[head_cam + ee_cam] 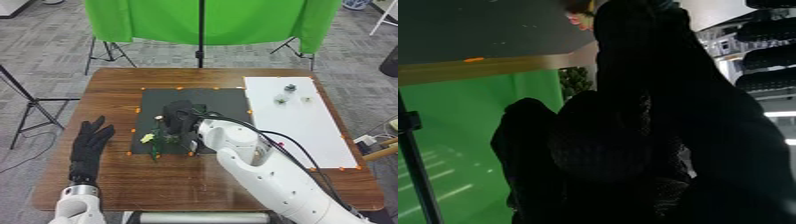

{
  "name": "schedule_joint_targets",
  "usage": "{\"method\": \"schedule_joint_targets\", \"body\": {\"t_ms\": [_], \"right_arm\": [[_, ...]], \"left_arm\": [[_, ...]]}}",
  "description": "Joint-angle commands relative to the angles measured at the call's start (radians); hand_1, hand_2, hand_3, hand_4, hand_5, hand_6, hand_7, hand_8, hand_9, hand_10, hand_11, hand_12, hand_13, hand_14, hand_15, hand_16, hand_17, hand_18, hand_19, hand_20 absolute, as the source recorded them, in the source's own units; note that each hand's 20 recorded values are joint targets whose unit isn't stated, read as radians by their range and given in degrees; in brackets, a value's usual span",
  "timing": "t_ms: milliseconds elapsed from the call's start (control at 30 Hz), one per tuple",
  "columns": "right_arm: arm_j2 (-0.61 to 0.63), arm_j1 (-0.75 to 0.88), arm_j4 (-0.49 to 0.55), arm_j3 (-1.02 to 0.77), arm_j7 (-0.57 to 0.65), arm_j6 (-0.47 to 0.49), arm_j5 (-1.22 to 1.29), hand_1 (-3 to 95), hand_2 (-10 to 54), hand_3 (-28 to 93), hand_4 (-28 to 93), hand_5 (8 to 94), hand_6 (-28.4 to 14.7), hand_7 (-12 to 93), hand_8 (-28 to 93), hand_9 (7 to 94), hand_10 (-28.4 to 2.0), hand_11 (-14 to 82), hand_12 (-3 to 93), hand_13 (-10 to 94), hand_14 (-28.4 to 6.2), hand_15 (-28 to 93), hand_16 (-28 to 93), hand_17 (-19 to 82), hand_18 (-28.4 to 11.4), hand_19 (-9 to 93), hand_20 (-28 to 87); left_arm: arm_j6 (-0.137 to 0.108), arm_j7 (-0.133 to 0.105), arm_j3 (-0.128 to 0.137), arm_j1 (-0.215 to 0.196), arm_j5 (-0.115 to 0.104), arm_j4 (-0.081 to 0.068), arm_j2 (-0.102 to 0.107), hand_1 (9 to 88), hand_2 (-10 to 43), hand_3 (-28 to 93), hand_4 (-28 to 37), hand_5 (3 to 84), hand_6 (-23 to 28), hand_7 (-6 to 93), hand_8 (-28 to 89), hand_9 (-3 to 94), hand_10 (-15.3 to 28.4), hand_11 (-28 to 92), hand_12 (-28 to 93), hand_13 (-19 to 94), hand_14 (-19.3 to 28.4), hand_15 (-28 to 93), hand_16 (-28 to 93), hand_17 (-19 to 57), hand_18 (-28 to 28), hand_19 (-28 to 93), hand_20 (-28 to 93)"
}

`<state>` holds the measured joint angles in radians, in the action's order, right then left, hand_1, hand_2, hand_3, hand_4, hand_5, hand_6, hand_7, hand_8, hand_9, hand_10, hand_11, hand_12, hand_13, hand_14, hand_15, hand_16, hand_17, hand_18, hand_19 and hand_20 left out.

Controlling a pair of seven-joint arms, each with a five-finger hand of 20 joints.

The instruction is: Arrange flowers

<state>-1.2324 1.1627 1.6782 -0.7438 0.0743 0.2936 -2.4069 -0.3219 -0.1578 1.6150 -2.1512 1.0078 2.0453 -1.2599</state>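
In the head view my right hand (pixel 182 111) is over the dark mat (pixel 226 97); whether it holds anything is unclear. Close to its left stand green stems (pixel 156 148) with a pale yellow flower (pixel 148 137) and a small whitish bloom (pixel 160 118). The right wrist view has my right hand (pixel 598 145), a pinkish flower near it and a dark green leafy plant farther off. My left hand (pixel 89 147) is held open near the table's left side, fingers straight.
A white sheet (pixel 298 127) lies on the right, bearing a dark green sprig (pixel 290 88), pale small plants (pixel 281 100) and a red bit (pixel 280 144). Orange marks edge both mats. Behind the wooden table (pixel 133 192) a green cloth (pixel 258 22) hangs on a stand.
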Motion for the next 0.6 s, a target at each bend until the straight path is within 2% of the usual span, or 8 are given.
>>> {"method": "schedule_joint_targets", "body": {"t_ms": [33,233,433,533,600], "right_arm": [[0.0,0.01,-0.018,-0.013,-0.014,-0.005,-0.054,59.7,-9.5,52,-14,70.4,1.8,22,8,90.5,-8.6,14.6,44.5,91,-0.6,63,35,67,-10.5,93,62],[0.0,0.015,-0.023,-0.025,-0.003,0.01,-0.049,57.1,-9.5,56,-16,68.0,2.4,21,5,90.0,-8.5,16.1,43.1,91,-0.7,63,35,67,-10.6,93,62],[0.004,0.012,-0.006,-0.035,0.002,0.017,-0.021,55.2,-9.5,56,-15,66.2,2.7,20,3,89.4,-8.6,17.2,42.2,91,-0.7,63,35,67,-10.5,93,62],[0.01,0.006,0.005,-0.036,0.01,0.012,-0.004,52.6,-9.5,58,-16,64.4,3.2,20,-9,88.5,-9.0,20.2,39.6,91,-0.8,63,35,67,-10.5,93,62],[0.014,0.004,0.011,-0.036,0.008,0.01,0.006,50.8,-9.5,60,-16,63.2,3.1,19,-10,88.3,-9.4,21.5,38.2,91,-0.9,63,35,67,-10.6,93,63]], "left_arm": [[0.013,-0.01,-0.004,-0.011,0.007,-0.005,-0.004,16.3,8.9,59,-28.3,40.4,3.8,6.3,-6,46.3,12.7,14,11,35,14.8,10,4,3.9,12.5,5,19],[0.022,-0.006,-0.003,-0.008,0.009,-0.005,-0.001,16.3,8.4,59,-28.3,40.2,3.8,6.1,-6,46.1,12.6,14,11,35,14.8,10,4,4.0,12.6,5,19],[0.019,-0.004,0.001,-0.014,0.01,-0.001,0.0,16.3,8.1,59,-28.3,40.1,3.7,6.0,-6,46.2,12.6,14,11,35,14.8,10,4,4.0,12.5,5,19],[0.026,-0.001,-0.001,-0.009,0.01,-0.004,0.003,16.2,8.0,60,-28.3,40.1,3.7,6.1,-6,46.2,12.6,14,11,35,14.7,10,4,3.9,12.5,5,20],[0.026,0.001,-0.001,-0.008,0.012,-0.003,0.003,16.2,8.0,60,-28.3,40.1,3.6,6.2,-6,46.2,12.6,14,11,35,14.8,10,4,4.0,12.6,5,20]]}}
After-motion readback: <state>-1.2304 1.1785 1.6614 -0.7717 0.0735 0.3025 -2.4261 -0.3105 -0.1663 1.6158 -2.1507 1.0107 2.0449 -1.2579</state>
